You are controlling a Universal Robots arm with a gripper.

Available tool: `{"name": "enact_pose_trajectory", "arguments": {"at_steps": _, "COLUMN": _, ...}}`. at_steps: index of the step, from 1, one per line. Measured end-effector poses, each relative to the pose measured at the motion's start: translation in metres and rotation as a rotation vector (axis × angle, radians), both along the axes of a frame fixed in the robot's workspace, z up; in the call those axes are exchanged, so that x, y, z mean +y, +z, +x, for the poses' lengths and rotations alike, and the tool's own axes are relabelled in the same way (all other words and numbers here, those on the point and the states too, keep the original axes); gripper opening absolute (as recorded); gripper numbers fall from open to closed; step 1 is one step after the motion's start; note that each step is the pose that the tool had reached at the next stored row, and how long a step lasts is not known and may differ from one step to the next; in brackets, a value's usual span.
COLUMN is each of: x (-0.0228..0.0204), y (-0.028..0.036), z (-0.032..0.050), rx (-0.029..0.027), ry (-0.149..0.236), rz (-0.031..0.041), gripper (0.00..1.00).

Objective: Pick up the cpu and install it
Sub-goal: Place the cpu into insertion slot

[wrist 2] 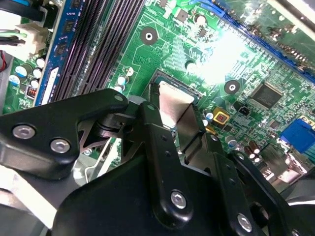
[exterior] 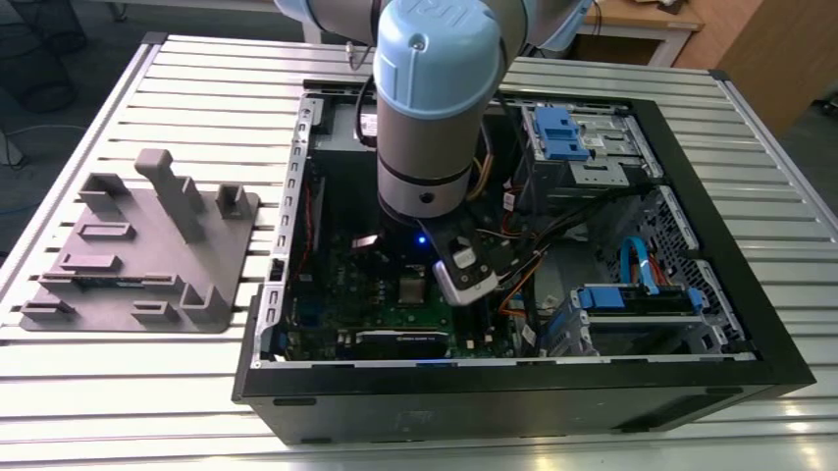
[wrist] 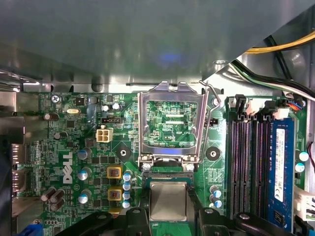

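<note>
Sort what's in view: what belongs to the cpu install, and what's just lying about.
Job: cpu; gripper closed on it; open socket frame; motherboard.
Lying about: RAM slots; grey jig; drive cage; cables.

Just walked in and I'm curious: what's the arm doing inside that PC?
The arm is down inside the open case, and its gripper is shut on the cpu, with a finger against each of two opposite sides. The cpu sits low over the motherboard, right beside the socket's flipped-open frame. Whether it is already seated cannot be told.
</note>
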State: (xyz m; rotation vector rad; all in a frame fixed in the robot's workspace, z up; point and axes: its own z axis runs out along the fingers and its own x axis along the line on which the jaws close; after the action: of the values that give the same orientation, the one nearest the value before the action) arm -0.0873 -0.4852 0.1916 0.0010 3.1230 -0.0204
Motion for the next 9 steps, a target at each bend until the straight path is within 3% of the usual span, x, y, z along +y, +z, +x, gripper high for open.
{"name": "enact_pose_trajectory", "arguments": {"at_steps": 9, "x": 0.0, "y": -0.0015, "z": 0.0, "rx": 0.0, "ry": 0.0, "rz": -0.0002, "gripper": 0.39}}
